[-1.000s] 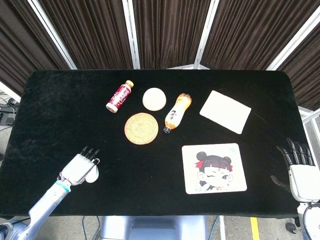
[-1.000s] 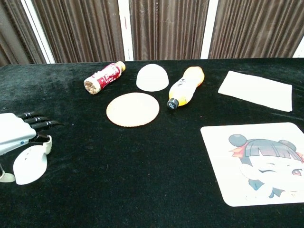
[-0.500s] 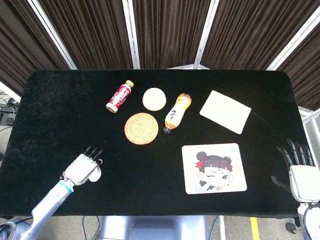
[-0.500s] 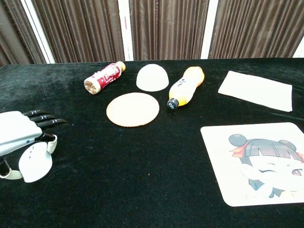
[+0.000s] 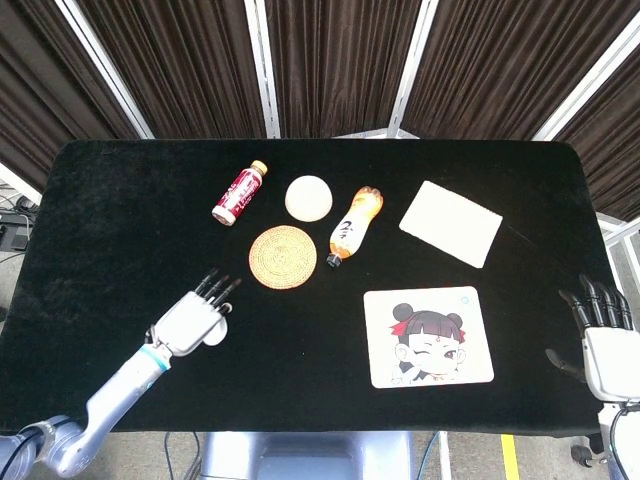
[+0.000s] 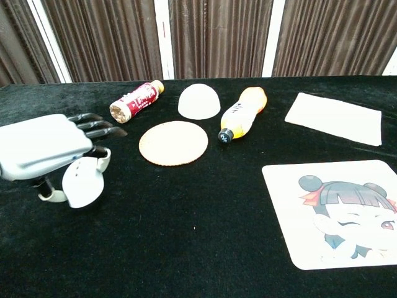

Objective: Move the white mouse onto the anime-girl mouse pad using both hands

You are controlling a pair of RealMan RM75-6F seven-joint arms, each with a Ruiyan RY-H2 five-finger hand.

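Head view first, biggest stuff down to smallest. Black cloth table (image 5: 110,200) fills most of it. The anime-girl mouse pad (image 5: 428,335) lies flat toward the near right, with nothing on it yet. A plain white pad (image 5: 451,222) sits farther back on the right. Around the middle far side there's a round woven coaster (image 5: 283,256), an orange bottle (image 5: 355,226) lying on its side, a white dome-shaped thing (image 5: 308,197) and a small red bottle (image 5: 239,193), also on its side.

The left hand (image 6: 46,149) is at the near left, and the white mouse (image 6: 81,180) is tucked under it, held between the thumb below and the palm over the top. From the chest view it looks lifted off the cloth, though I can't be sure of that. The right hand (image 5: 606,345) is off the near right edge of the table, fingers spread, holding nothing.

Handling guess: the mouse is a rigid, light plastic shell, smooth and rounded, so probably slippery against hard fingertips. Not fragile, but it could squirt out if squeezed off-centre. Best hold looks like across its two long sides near the middle, with the palm over the hump. For a handover, the free end should stay exposed for the other hand.
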